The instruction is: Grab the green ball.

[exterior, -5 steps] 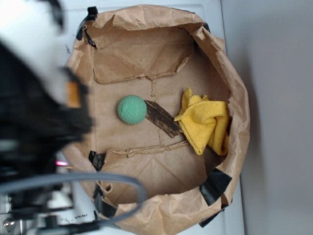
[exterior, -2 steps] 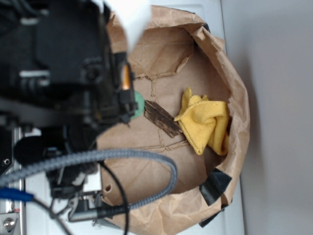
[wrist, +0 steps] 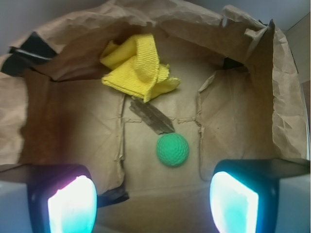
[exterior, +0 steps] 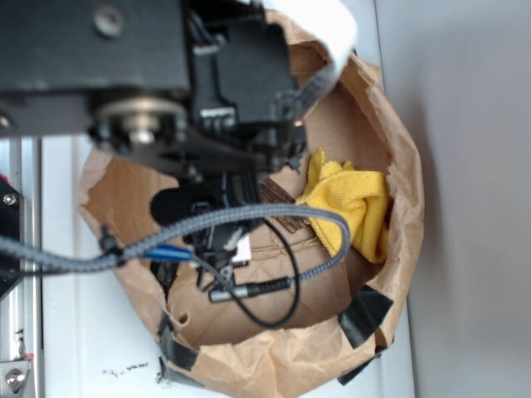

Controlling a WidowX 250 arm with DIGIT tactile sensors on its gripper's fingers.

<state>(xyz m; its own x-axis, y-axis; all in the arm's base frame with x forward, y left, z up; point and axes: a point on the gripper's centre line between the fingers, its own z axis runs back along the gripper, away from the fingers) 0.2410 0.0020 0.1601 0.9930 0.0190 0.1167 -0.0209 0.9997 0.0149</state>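
tool [wrist: 153,204] open, green ball [wrist: 172,149] just ahead between its fingers.

My exterior camera hangs above the brown paper bag [exterior: 398,166] and looks straight down into it, far enough back to catch the bag's whole rim, though my own arm [exterior: 166,91] blocks the bag's left half. My wrist camera rides low at the bag's mouth, facing inward and down across its floor, much nearer (my two lit fingertips [wrist: 72,206] frame the bottom corners). Both views share the bag's interior: the yellow cloth [exterior: 348,207] against the far wall and the dark wood piece [wrist: 151,116] just beside it.
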